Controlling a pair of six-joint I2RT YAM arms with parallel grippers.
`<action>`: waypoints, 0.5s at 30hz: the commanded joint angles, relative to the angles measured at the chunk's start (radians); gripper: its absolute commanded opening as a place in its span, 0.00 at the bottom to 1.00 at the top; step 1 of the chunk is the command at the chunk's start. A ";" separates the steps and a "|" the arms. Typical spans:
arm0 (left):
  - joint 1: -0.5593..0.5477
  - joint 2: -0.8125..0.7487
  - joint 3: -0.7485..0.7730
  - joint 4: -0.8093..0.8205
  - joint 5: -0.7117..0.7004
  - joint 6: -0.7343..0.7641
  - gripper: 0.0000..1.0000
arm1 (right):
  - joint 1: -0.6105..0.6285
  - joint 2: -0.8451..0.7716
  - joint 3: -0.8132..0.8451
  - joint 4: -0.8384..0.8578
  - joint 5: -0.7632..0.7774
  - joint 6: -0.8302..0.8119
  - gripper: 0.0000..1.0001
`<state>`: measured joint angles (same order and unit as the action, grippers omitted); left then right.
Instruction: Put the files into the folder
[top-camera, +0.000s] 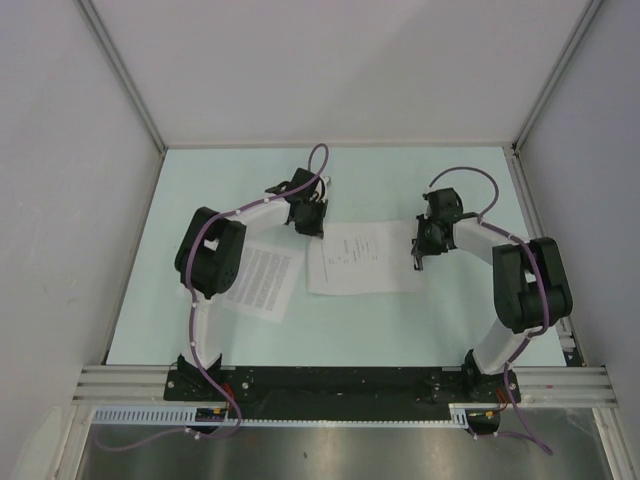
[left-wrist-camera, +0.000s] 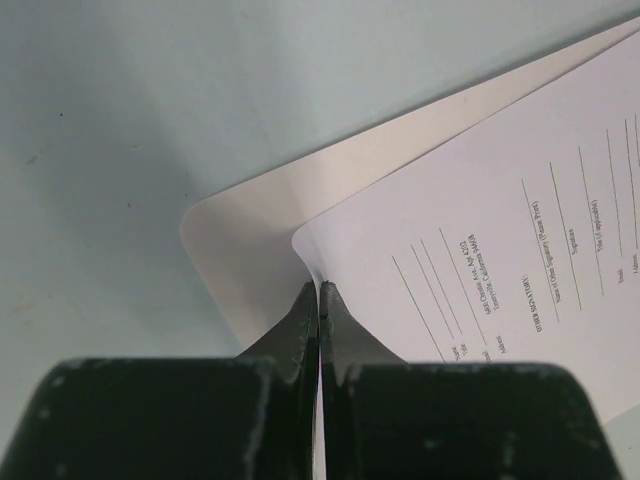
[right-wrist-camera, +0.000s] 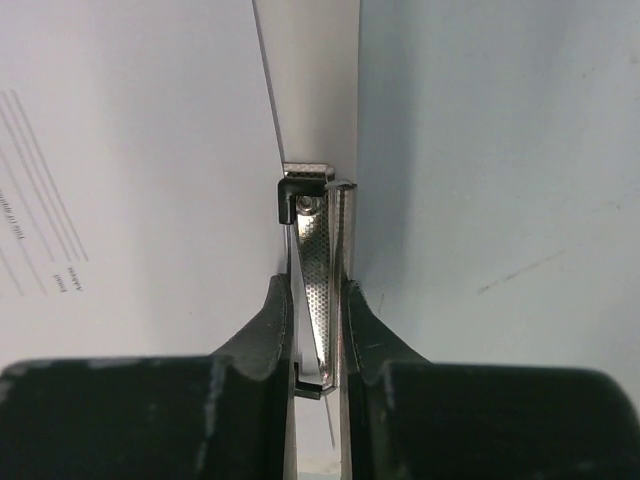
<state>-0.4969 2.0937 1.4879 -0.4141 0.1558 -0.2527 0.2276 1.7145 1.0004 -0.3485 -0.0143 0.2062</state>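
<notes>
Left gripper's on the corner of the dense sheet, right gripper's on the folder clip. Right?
No: the left gripper is on the corner of the sparser sheet, per the left wrist view; the dense sheet lies apart. The right gripper is on the folder clip.

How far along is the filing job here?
Done: the sparse sheet lies on the folder. In hand: the left end effector pinches its corner; the right end effector squeezes the clip. To do: clamping it, then the dense sheet, lying outside the folder.
</notes>
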 joint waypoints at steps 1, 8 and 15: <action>-0.006 0.017 0.037 -0.031 -0.013 0.015 0.00 | -0.053 0.023 -0.071 0.094 -0.247 -0.018 0.00; -0.006 0.035 0.052 -0.040 -0.004 0.020 0.00 | -0.083 0.010 -0.109 0.144 -0.309 -0.016 0.00; -0.006 0.039 0.051 -0.040 -0.002 0.026 0.00 | -0.024 -0.090 -0.083 0.123 -0.204 -0.042 0.00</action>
<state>-0.4988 2.1132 1.5208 -0.4355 0.1593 -0.2504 0.1478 1.6985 0.9119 -0.1993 -0.2802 0.1993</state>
